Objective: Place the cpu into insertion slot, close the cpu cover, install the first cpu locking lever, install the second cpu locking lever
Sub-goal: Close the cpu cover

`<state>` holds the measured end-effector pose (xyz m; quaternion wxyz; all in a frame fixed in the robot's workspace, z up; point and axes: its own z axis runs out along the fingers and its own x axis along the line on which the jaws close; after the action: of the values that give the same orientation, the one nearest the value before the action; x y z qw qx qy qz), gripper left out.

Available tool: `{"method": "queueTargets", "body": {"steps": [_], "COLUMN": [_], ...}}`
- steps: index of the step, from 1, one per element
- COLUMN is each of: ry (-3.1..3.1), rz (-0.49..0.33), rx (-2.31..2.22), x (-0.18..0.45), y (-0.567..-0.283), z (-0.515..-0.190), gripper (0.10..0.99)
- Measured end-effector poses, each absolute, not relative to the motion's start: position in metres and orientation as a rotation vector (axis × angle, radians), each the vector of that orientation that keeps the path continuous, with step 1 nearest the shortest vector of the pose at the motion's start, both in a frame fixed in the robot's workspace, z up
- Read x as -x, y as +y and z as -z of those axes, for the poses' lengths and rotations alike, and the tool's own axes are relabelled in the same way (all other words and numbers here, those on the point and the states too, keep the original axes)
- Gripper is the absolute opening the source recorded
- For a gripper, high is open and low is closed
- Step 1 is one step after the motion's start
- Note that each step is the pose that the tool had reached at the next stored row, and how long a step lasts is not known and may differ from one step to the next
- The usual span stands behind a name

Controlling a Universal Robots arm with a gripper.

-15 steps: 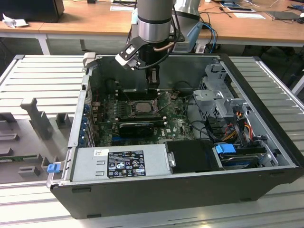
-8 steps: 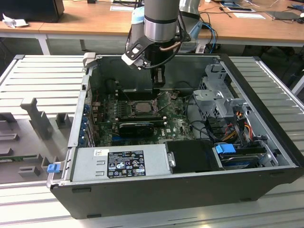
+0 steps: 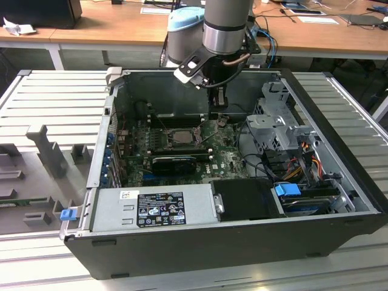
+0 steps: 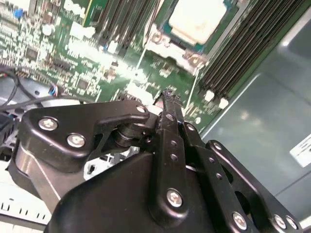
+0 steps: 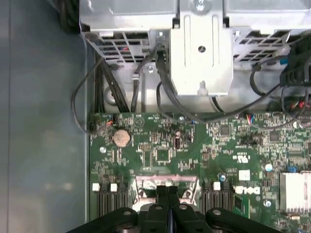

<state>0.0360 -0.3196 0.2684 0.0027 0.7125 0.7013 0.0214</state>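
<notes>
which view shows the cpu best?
Second wrist view: the cpu is close, its pale face unobstructed. Exterior view shows it small inside the case. In the first wrist view the tool mostly blocks it.

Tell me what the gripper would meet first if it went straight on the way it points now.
Probably the green circuit board just beside the insertion slot, short of the cpu. The gripper hangs above it; depth is unclear, so perhaps the slot's rim.

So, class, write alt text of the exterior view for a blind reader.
A robot arm holds its gripper inside an open computer case, above the green motherboard, toward the exterior view's right of the insertion slot holding the cpu.
</notes>
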Motion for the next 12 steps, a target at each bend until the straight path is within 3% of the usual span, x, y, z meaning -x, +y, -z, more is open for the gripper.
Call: {"method": "queueTargets", "body": {"steps": [12], "ry": [2.203], "rz": [-0.065], "rx": [-2.233], "x": [-0.064], "y": [-0.319], "z": [-0.259], "gripper": [0.106]}}
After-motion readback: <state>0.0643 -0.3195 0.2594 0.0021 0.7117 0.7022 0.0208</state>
